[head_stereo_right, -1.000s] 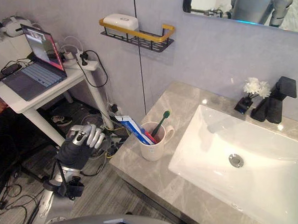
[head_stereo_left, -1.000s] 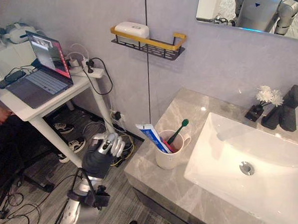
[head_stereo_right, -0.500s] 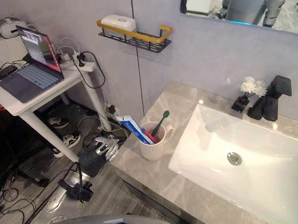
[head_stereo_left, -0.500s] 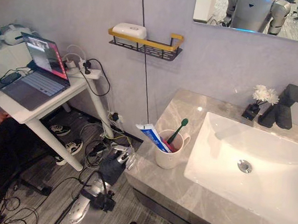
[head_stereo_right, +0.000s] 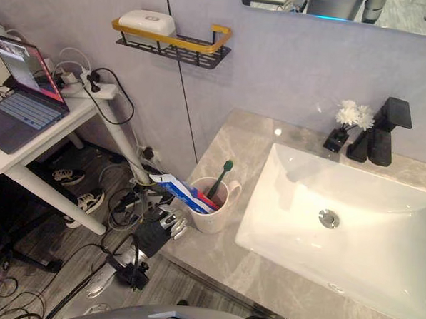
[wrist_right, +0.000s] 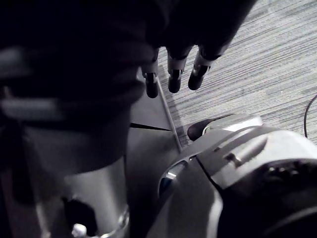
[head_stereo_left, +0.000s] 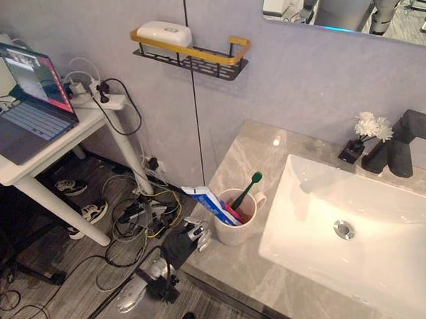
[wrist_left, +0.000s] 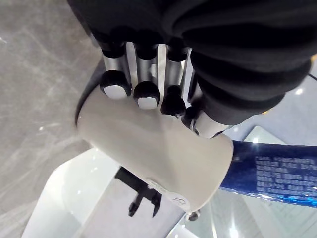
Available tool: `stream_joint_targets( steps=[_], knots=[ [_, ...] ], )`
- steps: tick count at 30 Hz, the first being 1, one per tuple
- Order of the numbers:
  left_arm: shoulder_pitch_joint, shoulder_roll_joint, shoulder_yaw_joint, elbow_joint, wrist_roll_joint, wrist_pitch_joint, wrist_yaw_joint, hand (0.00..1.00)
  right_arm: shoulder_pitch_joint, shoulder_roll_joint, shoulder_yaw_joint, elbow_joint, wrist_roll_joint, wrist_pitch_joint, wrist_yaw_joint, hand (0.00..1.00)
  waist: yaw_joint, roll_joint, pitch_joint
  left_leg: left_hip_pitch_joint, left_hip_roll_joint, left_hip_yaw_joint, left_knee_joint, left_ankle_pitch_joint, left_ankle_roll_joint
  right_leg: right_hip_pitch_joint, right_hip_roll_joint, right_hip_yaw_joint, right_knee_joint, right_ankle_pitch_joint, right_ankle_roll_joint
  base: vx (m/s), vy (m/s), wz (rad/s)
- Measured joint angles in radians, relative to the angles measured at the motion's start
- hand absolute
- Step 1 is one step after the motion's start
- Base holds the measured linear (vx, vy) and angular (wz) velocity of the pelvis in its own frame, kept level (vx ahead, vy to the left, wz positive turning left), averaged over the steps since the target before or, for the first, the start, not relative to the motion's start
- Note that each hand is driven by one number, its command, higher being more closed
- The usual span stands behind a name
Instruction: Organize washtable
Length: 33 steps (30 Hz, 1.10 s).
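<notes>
A white cup (head_stereo_left: pixel 234 223) stands near the left edge of the marble counter (head_stereo_left: pixel 257 144). It holds a green toothbrush (head_stereo_left: pixel 249 189) and a blue and white toothpaste tube (head_stereo_left: pixel 209 204) that leans out to the left. My left hand (head_stereo_left: pixel 189 238) hovers at the counter's left edge, just below and left of the cup. In the left wrist view its fingers (wrist_left: pixel 141 74) are curled and hold nothing, with the cup (wrist_left: pixel 158 153) and tube (wrist_left: pixel 277 173) right past them. My right hand (wrist_right: pixel 173 69) hangs over the striped floor, fingers relaxed.
A white sink basin (head_stereo_left: pixel 316 236) fills the counter's right side, with a black faucet (head_stereo_left: pixel 403 141) and white flowers (head_stereo_left: pixel 368 128) behind it. A wall shelf (head_stereo_left: pixel 204 59) carries a white soap box (head_stereo_left: pixel 164 34). A laptop (head_stereo_left: pixel 27 100) sits on a white table at left, above cables and shoes.
My left hand has dropped and swung right, from beside the white table's leg to the counter edge by the cup. The camera has also shifted right.
</notes>
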State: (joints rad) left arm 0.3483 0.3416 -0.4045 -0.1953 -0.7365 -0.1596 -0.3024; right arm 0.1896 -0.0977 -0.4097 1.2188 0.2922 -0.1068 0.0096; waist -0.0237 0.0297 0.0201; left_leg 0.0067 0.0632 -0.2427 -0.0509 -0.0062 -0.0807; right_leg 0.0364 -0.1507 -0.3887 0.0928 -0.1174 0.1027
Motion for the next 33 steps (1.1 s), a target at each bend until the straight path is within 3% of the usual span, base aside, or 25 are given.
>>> stream_joint_targets(
  steps=[23,33],
  knots=[
    [-0.149,0.006,-0.143,0.072,0.008,-0.012,0.011,1.00,-0.001,0.001,0.015,-0.041,0.003,-0.015,-0.009,0.00,-0.032,0.013,0.003,0.006,0.006,0.094,-0.010,-0.005,0.006,-0.014,0.016,0.089,-0.085,0.071,0.001,0.00,0.011,-0.12],
    [-0.190,-0.030,-0.141,0.120,0.017,-0.023,0.040,1.00,-0.003,0.001,0.002,-0.038,0.004,-0.014,-0.009,0.00,-0.048,0.018,-0.002,0.008,0.015,0.140,-0.018,-0.005,0.006,-0.019,0.030,0.131,-0.125,0.100,-0.003,-0.02,0.003,-0.14]
  ],
)
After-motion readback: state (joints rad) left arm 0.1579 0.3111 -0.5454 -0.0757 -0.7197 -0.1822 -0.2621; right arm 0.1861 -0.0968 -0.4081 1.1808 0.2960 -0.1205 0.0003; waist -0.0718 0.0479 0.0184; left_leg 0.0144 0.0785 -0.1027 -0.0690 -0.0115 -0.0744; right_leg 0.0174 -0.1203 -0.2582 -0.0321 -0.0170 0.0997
